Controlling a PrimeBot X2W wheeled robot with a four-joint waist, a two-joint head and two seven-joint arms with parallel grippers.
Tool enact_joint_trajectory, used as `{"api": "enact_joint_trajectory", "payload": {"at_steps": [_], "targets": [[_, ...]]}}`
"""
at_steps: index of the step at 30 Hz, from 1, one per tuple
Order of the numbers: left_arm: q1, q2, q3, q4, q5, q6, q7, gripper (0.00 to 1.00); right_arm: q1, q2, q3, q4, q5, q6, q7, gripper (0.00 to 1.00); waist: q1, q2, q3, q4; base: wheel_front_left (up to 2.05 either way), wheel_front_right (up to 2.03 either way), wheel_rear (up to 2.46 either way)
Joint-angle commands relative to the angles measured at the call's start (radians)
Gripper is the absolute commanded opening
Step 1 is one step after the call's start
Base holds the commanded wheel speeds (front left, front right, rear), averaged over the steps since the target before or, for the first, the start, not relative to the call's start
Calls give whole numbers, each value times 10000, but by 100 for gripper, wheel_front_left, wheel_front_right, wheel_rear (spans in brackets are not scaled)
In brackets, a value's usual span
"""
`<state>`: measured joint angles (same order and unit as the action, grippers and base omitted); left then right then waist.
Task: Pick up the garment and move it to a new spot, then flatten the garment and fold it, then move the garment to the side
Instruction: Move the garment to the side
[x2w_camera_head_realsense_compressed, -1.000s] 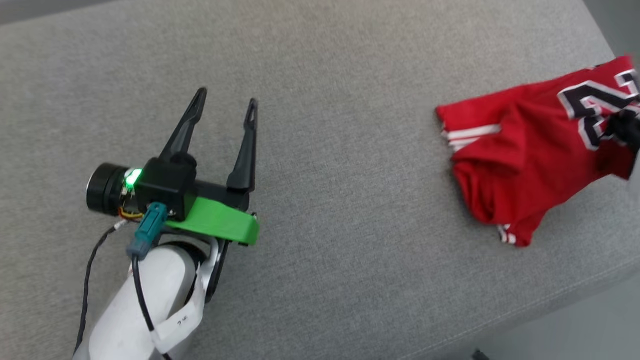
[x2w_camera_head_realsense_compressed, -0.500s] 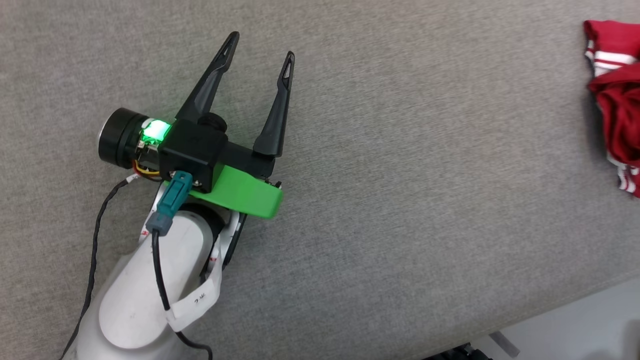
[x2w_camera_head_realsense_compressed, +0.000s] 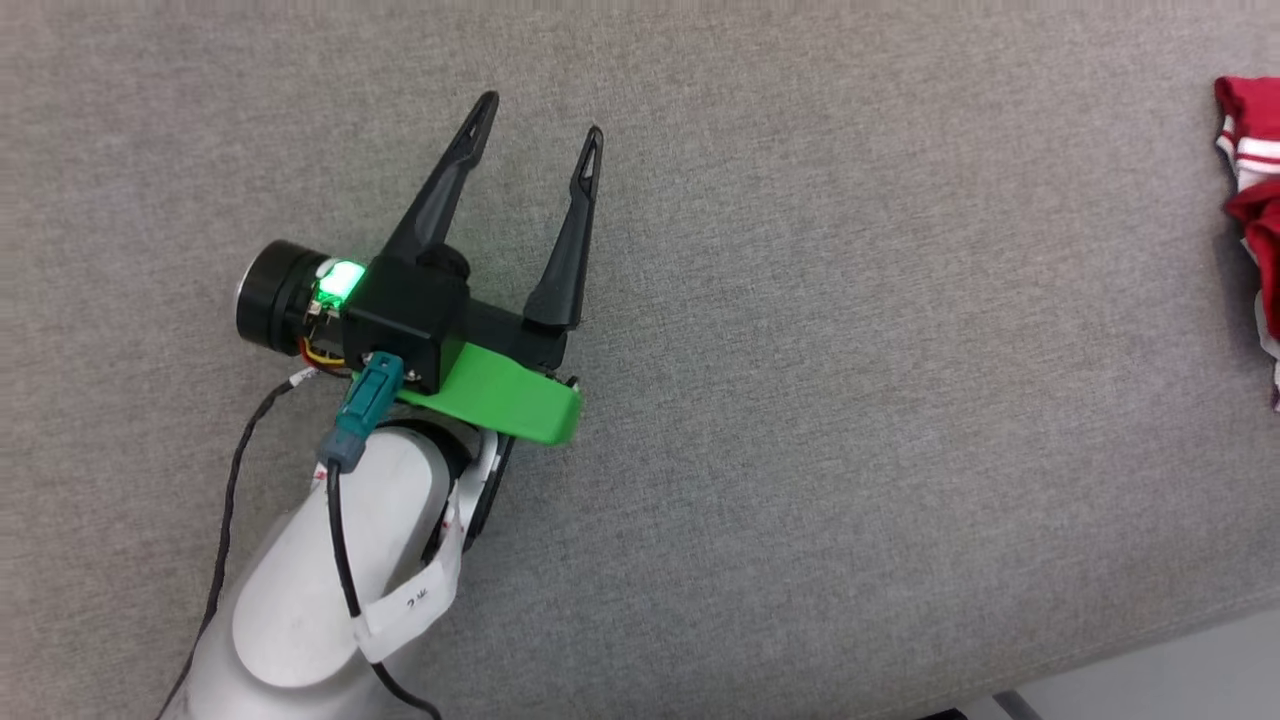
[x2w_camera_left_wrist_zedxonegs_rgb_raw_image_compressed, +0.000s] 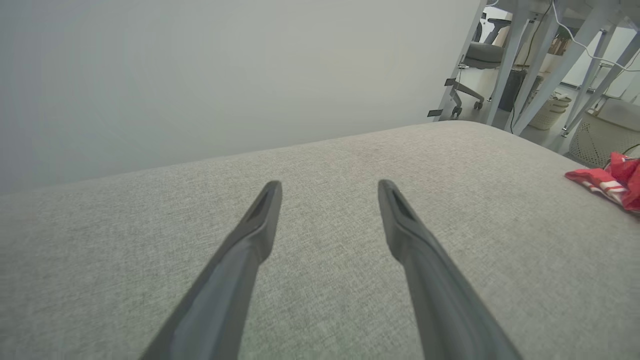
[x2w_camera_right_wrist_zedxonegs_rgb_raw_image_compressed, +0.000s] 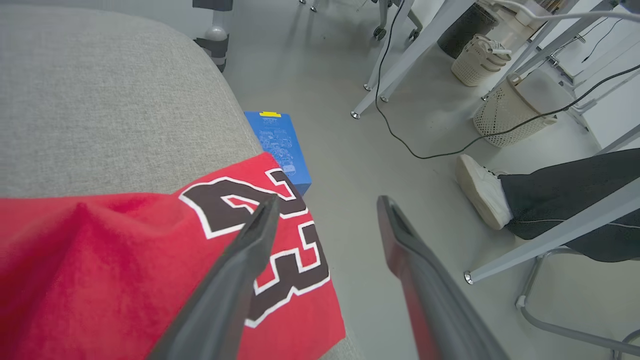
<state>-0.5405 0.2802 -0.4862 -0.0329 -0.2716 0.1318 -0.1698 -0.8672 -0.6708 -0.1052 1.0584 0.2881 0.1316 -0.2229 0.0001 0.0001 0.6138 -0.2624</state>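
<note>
left tool (x2w_camera_head_realsense_compressed: 540, 118): fingers wide apart, nothing between them, hangs over bare grey cushion (x2w_camera_head_realsense_compressed: 850, 400); whether it touches the cushion, can't tell
left tool aim: fingers point toward 1 o'clock in head view, sits at about 9 o'clock of the frame centre
left tool, own wrist view (x2w_camera_left_wrist_zedxonegs_rgb_raw_image_compressed: 328, 185): both fingers spread, only cushion fabric in the gap
left wrist: green bracket (x2w_camera_head_realsense_compressed: 490, 395) under the camera block, green light on
right tool (x2w_camera_right_wrist_zedxonegs_rgb_raw_image_compressed: 327, 200): fingers apart, grips nothing; gap looks down on grey floor (x2w_camera_right_wrist_zedxonegs_rgb_raw_image_compressed: 380, 150) past the cushion edge
right tool vs garment: its 9 o'clock finger crosses over the "23" print; contact can't be told
garment (x2w_camera_right_wrist_zedxonegs_rgb_raw_image_compressed: 125, 260): red, black-and-white "23" face up, lies rumpled on the cushion's corner, edge reaching the cushion rim at 5 o'clock in right wrist view
garment, head view (x2w_camera_head_realsense_compressed: 1255, 150): red-and-white bit at 3 o'clock, cut by frame edge, well apart from left tool
garment, left wrist view (x2w_camera_left_wrist_zedxonegs_rgb_raw_image_compressed: 605, 180): at 3 o'clock on the cushion
floor items: blue box (x2w_camera_right_wrist_zedxonegs_rgb_raw_image_compressed: 280, 145) just beside the cushion at 12 o'clock of the garment; pale baskets (x2w_camera_right_wrist_zedxonegs_rgb_raw_image_compressed: 510, 110) at 1 o'clock
person: white shoe (x2w_camera_right_wrist_zedxonegs_rgb_raw_image_compressed: 482, 197) and dark trouser leg (x2w_camera_right_wrist_zedxonegs_rgb_raw_image_compressed: 575, 200) at 3 o'clock
</note>
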Motion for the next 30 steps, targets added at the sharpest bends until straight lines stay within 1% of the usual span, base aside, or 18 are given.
{"api": "enact_joint_trajectory", "payload": {"at_steps": [1, 3, 7, 11, 15, 20, 24, 30], "targets": [[235, -44, -7, 130, -102, 9, -121, 100, -10, 9, -62, 17, -113, -9, -153, 100, -1, -1, -843, 242, 0, 0, 0], [464, -93, -28, 339, -220, -1, -254, 100, 204, 88, -175, -17, -96, -9, -268, 100, -1, -1, -1328, 384, 0, 0, 0], [1058, -163, -66, 648, -435, 41, -446, 100, 956, 259, -289, -455, 7, -9, -366, 100, -1, -1, -2252, 710, 0, 0, 0], [1748, -189, 77, 809, -712, 207, -591, 100, 2014, 655, -371, -1398, 205, -9, -383, 100, -1, -1, -2971, 1006, 0, 0, 0], [2396, -213, 297, 834, -912, 482, -705, 100, 3177, 1249, -455, -2568, 265, -9, -385, 100, -1, -1, -3456, 1265, 0, 0, 0], [3034, -308, 552, 813, -1141, 701, -814, 100, 4557, 2236, -408, -4178, 128, -9, -366, 100, -1, -1, -3990, 1611, 0, 0, 0], [3476, -434, 867, 818, -1447, 764, -871, 100, 5515, 2901, -103, -5660, 4, -9, -26, 100, -1, -1, -4313, 1846, 0, 0, 0], [3928, -375, 1318, 877, -1446, 841, -909, 100, 6744, 3646, 422, -8056, -88, -9, 631, 100, -1, -1, -4746, 2163, 0, 0, 0]]}}
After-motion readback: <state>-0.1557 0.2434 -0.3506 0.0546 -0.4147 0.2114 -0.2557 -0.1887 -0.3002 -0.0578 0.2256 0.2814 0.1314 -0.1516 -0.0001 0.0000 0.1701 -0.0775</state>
